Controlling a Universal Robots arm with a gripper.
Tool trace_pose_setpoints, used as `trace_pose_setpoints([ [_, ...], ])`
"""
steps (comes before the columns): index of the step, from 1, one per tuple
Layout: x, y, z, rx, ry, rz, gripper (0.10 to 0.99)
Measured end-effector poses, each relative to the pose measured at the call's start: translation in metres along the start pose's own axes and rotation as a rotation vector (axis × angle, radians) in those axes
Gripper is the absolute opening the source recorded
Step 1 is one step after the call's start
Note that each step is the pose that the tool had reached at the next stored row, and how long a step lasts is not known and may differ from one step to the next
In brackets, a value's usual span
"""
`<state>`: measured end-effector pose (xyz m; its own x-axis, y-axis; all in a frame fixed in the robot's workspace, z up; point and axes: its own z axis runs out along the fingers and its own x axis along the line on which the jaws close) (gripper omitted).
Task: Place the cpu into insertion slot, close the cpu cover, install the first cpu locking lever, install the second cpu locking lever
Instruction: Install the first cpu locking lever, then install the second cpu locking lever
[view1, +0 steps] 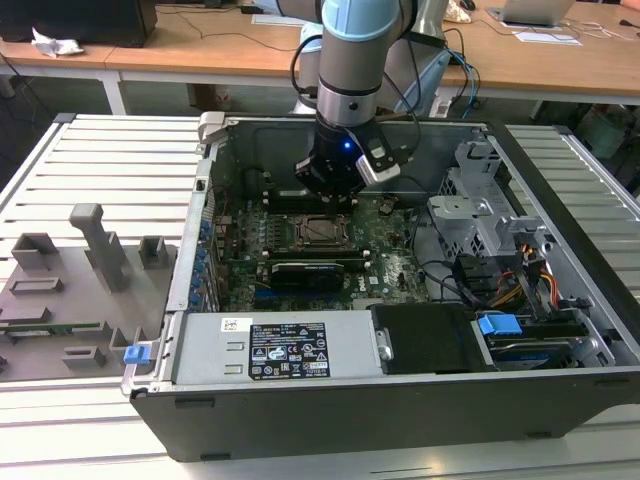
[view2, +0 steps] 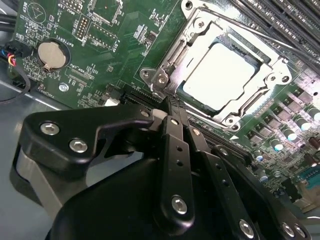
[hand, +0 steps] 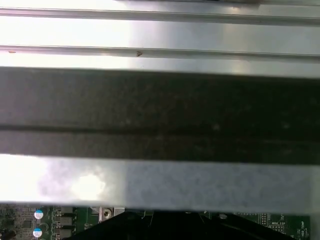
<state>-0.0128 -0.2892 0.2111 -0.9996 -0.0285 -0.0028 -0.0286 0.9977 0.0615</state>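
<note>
The cpu (view2: 224, 76) is lying flat in its socket on the green board (view2: 105, 45), the cpu cover (view2: 165, 65) framing it. I'm holding the gripper (view2: 172, 107) pinched closed, empty, beside the cover's corner, likely to work a locking lever.

We see the cpu (view2: 222, 75) with a pale, smooth, brightly glaring metal top, framed by the cpu cover (view2: 165, 70) of shiny silvery stamped metal. The pincer (view2: 172, 107) looks like matt black metal with bright screws. The green board (view2: 107, 60) has a semi-gloss lacquered finish; the tabletop (view1: 100, 160) is ribbed, dull aluminium.
</note>
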Motion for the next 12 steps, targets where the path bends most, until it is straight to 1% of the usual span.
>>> trace_pose_setpoints([
  [12, 0.0001, -0.0051, -0.0003, 0.0, 0.0, 0.0, 0.106],
])
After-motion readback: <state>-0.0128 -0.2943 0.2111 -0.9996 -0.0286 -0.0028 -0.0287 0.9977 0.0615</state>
